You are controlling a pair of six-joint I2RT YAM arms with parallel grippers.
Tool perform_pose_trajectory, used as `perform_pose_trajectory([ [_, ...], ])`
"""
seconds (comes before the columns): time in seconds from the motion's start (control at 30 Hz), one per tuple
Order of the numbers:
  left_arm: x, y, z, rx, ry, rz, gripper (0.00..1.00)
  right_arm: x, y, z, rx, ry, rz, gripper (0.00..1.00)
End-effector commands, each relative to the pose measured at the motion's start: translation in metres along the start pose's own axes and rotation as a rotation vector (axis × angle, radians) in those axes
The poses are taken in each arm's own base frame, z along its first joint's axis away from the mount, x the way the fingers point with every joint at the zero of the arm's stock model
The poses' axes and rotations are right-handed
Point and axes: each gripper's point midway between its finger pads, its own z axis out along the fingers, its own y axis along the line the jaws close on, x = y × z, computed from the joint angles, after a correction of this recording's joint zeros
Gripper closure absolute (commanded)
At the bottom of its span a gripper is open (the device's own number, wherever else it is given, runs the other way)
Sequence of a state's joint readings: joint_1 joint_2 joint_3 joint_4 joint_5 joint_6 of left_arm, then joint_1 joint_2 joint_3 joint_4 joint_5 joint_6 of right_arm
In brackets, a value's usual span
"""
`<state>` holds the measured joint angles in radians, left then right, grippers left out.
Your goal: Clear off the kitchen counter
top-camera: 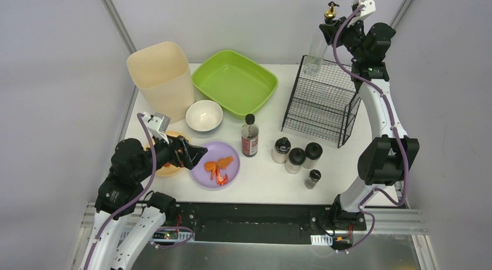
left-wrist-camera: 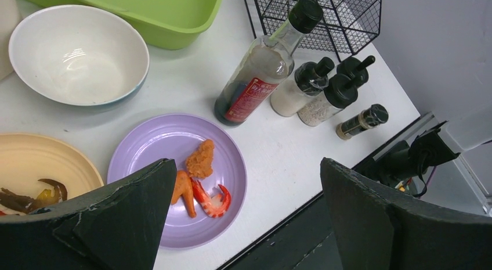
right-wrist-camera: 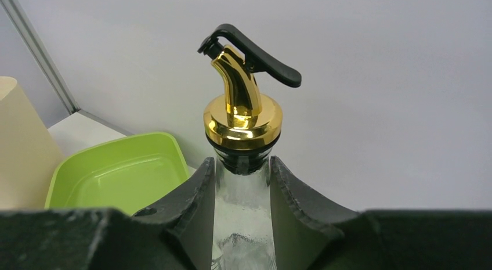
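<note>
glass, slick and fragile: my right gripper (right-wrist-camera: pixel 241 165) grips the clear gold-spouted bottle (right-wrist-camera: pixel 241 223) by its neck, at one o'clock; my left gripper (left-wrist-camera: pixel 246 165) gapes wide

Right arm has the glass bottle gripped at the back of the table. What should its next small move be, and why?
Probably lower the bottle straight down into the rack. The right gripper is shut on its neck, just below the gold spout, and the top view shows the bottle upright over the rack's far-left corner, so a short descent should seat it.
</note>
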<state>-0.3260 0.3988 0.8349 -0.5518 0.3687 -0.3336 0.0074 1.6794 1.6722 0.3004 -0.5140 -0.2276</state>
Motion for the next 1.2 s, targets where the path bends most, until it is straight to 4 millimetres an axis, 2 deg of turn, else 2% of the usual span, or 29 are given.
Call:
perform_pose_trajectory([
  [0.0,-0.008,-0.005,0.006,0.036,-0.019,-0.007,0.00,-0.046,0.005,-0.001,-0.078,-0.162,-0.075,1.00],
  [0.23,-0.007,-0.002,0.007,0.023,-0.015,-0.012,0.00,-0.024,0.006,0.002,-0.121,-0.145,-0.046,1.00],
  [0.53,-0.006,0.001,0.012,0.017,-0.001,-0.031,0.00,0.020,0.003,0.003,-0.127,-0.091,-0.002,1.00],
  [0.9,-0.007,0.002,0.012,0.014,-0.006,-0.033,0.00,0.065,-0.001,-0.001,-0.115,-0.017,0.001,1.00],
  [1.17,-0.006,0.001,0.013,0.020,0.000,-0.036,0.00,0.088,-0.001,-0.004,-0.112,0.024,0.005,1.00],
])
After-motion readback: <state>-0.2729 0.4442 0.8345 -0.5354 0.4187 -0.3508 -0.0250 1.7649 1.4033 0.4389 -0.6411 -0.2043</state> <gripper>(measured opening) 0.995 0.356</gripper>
